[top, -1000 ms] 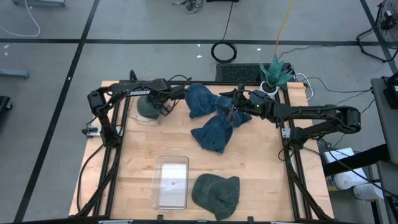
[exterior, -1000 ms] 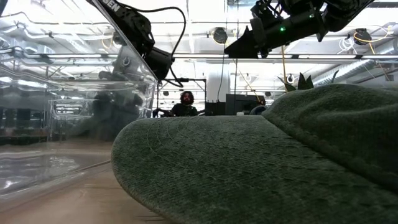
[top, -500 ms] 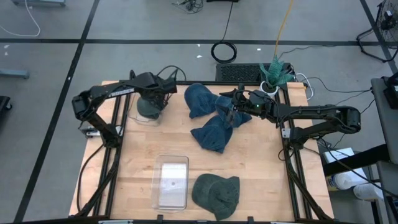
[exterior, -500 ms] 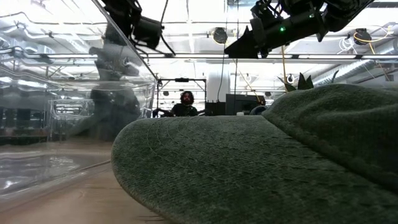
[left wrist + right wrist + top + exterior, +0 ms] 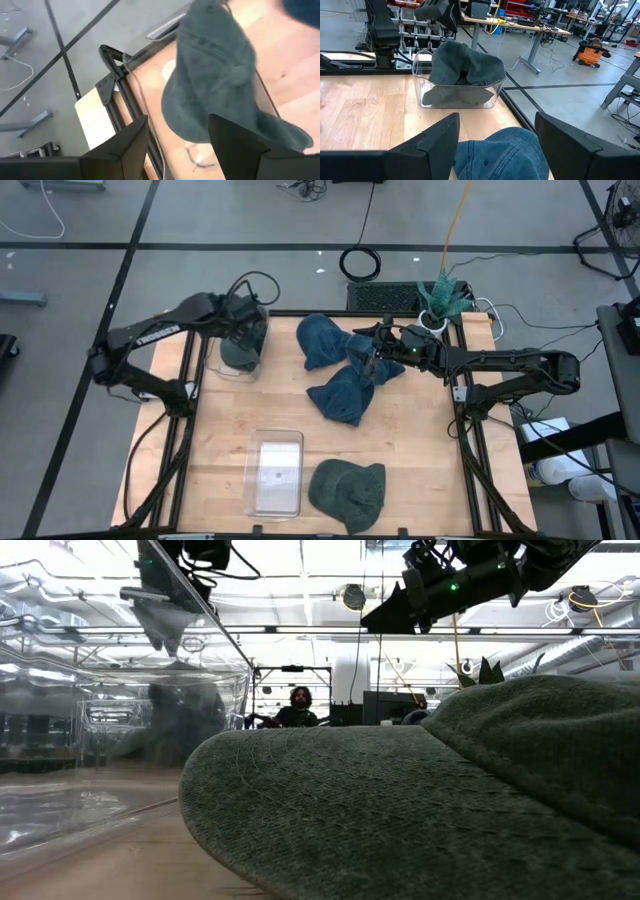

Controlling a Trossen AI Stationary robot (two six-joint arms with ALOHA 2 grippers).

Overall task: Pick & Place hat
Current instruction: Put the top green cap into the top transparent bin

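A grey-green hat point(image 5: 238, 352) sits in a clear box point(image 5: 226, 368) at the table's far left, its crown bulging above the rim point(image 5: 462, 67). My left gripper point(image 5: 177, 150) hangs open above it and touches nothing. Two blue caps point(image 5: 325, 340) point(image 5: 343, 395) lie crumpled at the table's far middle. My right gripper point(image 5: 497, 135) stands open and level over them, nothing between its fingers. Another green hat point(image 5: 348, 492) lies flat at the near edge and fills the low view point(image 5: 400, 810).
A second clear box point(image 5: 275, 472) stands near the front edge, left of the green hat. Bare wood lies between it and the blue caps. A black cable coil point(image 5: 360, 263) and a green object point(image 5: 440, 295) sit beyond the far edge. A person point(image 5: 299, 708) sits far behind the table.
My left gripper has risen out of the far-left clear box and drawn back toward the table's left edge. The grey-green hat stays in the box.
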